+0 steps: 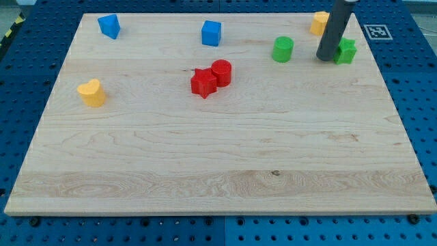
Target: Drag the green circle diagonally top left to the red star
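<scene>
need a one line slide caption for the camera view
My tip sits between the green circle and green star, far right of the red star.

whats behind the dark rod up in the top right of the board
A green star block sits right behind my tip, its left part covered by the rod. A yellow block peeks out on the rod's left, shape unclear.
</scene>
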`<state>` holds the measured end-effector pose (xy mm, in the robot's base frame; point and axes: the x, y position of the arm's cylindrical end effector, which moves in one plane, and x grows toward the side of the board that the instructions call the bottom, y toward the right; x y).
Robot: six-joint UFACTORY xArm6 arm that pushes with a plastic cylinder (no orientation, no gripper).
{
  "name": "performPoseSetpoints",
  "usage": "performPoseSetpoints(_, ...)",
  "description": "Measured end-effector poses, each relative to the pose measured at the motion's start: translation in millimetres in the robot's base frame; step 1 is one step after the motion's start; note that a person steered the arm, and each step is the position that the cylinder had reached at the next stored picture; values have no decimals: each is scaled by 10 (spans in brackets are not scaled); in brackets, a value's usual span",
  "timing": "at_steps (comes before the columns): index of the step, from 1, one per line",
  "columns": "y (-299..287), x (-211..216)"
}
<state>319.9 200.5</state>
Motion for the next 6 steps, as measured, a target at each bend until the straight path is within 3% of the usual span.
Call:
performPoseSetpoints(3,-1199,-71)
performPoseSetpoints(4,-1221,-71)
performPoseSetpoints(6,-2278,-62)
